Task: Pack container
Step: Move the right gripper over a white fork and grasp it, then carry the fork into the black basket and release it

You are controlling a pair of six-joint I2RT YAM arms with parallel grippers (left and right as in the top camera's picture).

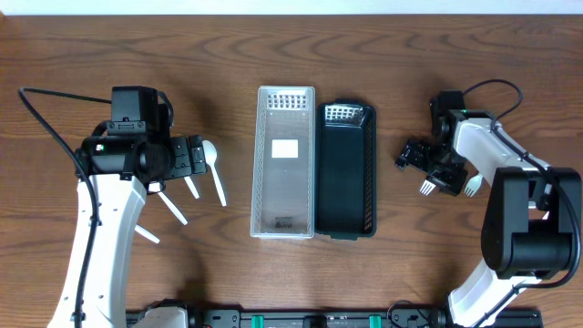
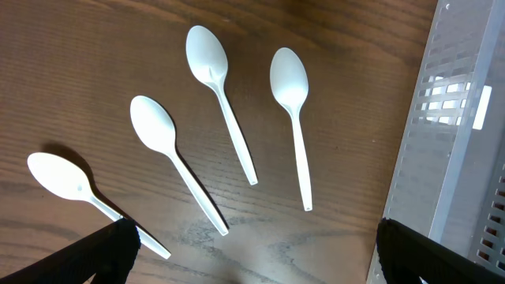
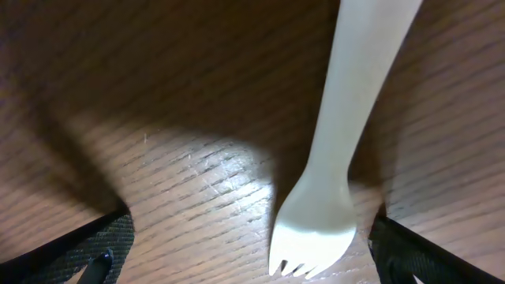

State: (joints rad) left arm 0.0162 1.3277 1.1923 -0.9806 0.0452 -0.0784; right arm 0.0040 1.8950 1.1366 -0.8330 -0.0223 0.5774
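Note:
Several white plastic spoons [image 2: 237, 134] lie fanned out on the wooden table; in the overhead view [image 1: 217, 178] they sit left of the clear perforated container [image 1: 285, 205]. My left gripper [image 2: 252, 264] is open and empty above their bowl ends, level with the container's edge [image 2: 458, 142]. A black container [image 1: 346, 219] stands against the clear one's right side. My right gripper [image 3: 248, 256] is open low over the table, and a white fork [image 3: 323, 205] lies between its fingers, tines toward the camera. In the overhead view that gripper [image 1: 430, 169] is right of the black container.
A second white fork [image 1: 471, 187] lies just right of the right gripper, partly under the arm. Both containers hold nothing but a white label [image 1: 284, 148] in the clear one. Bare wood lies between the black container and the right gripper.

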